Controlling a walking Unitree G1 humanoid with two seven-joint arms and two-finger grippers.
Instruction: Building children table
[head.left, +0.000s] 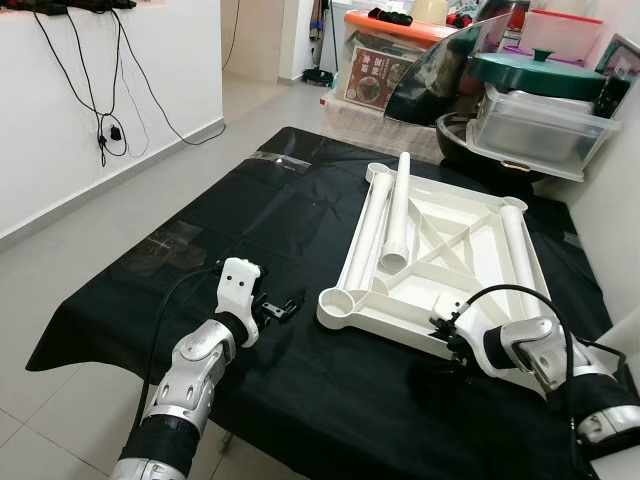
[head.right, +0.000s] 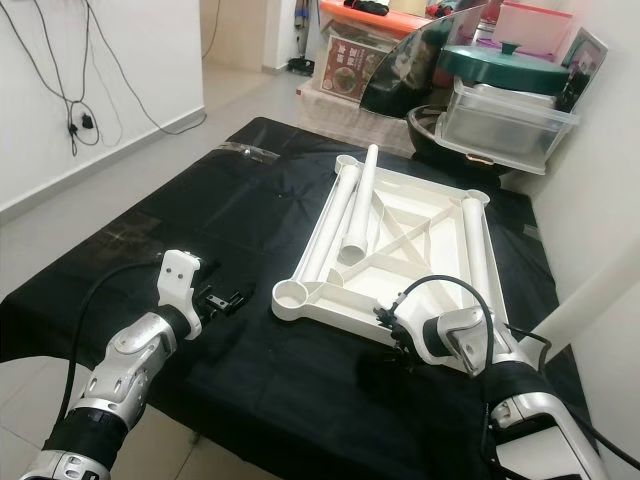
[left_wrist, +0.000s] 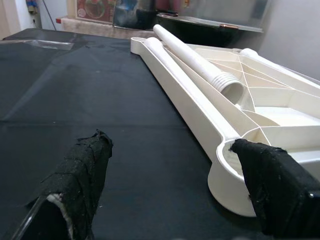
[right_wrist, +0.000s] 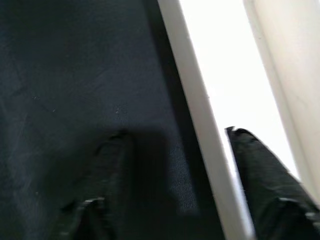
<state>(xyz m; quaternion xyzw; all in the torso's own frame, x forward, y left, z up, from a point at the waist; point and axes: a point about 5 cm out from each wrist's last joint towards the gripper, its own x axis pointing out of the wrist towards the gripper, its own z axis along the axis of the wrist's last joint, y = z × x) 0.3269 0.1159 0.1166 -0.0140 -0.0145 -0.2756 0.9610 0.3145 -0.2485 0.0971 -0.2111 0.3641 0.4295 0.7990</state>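
Black cloth (head.left: 200, 230) over a table, upturned white tabletop (head.left: 440, 250); both grippers (left_wrist: 170, 185) (right_wrist: 175, 170) spread, right straddling its rim

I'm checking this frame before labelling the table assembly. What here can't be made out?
- Tabletop near-right corner socket: hidden behind the right gripper, head views.
- Right wrist view: blurred; whether the fingers touch the tabletop edge is unclear.
- Label on the box at the back: too small to read.
- Left gripper: open, near the corner socket.

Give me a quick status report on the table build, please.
Left gripper open, near the tabletop's empty corner socket. Right gripper open, straddling its near rim. Loose leg lies across the frame.
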